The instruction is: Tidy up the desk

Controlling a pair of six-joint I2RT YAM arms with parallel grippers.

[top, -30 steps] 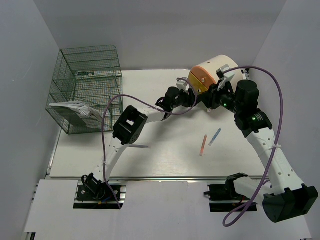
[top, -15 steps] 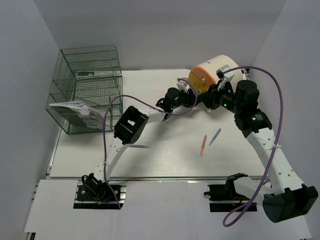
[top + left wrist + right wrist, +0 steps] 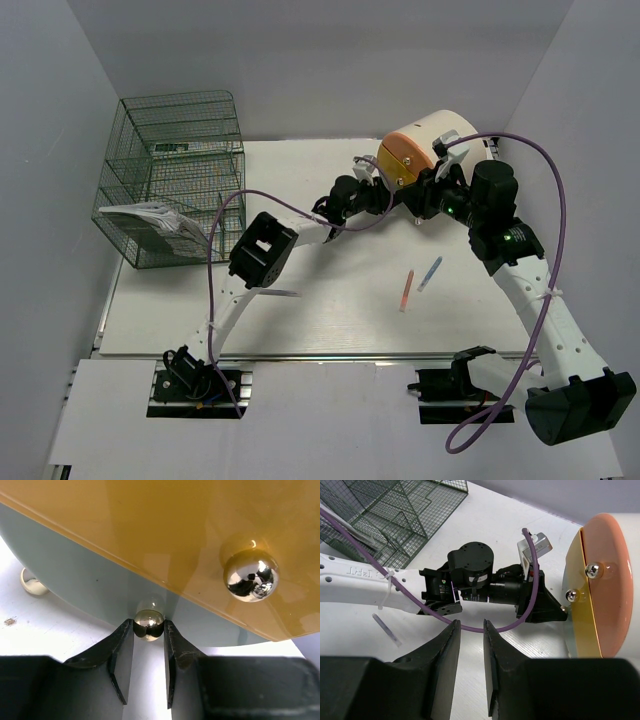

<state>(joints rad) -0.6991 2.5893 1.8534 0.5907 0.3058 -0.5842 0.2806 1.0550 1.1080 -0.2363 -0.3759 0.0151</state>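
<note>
Top view, left to right. The white table point(image 3: 300, 330) lies under both arms and fills the middle of the view. At its far-left corner stands a green wire rack point(image 3: 170, 175) with papers point(image 3: 150, 222) on a lower shelf. A grey pen point(image 3: 283, 293) lies loose near the left arm.

The left hand point(image 3: 148, 630) is closed on the lower knob point(image 3: 148, 622) of the cream cylinder point(image 3: 430, 140); its pads appear to touch the knob on both sides. An upper knob point(image 3: 250, 575) sits free on the orange face point(image 3: 200, 540).

An orange pen point(image 3: 405, 291) and a blue pen point(image 3: 430, 273) lie loose, just beside each other. The right hand point(image 3: 470, 630) is narrowly parted and empty, near the cylinder.

Progress, as judged: early. The papers are shelved; the pens remain, and the cylinder looks unopened.

Compared with the earlier top view, the left arm's elbow sits slightly further right; the left hand has closed on the knob.
</note>
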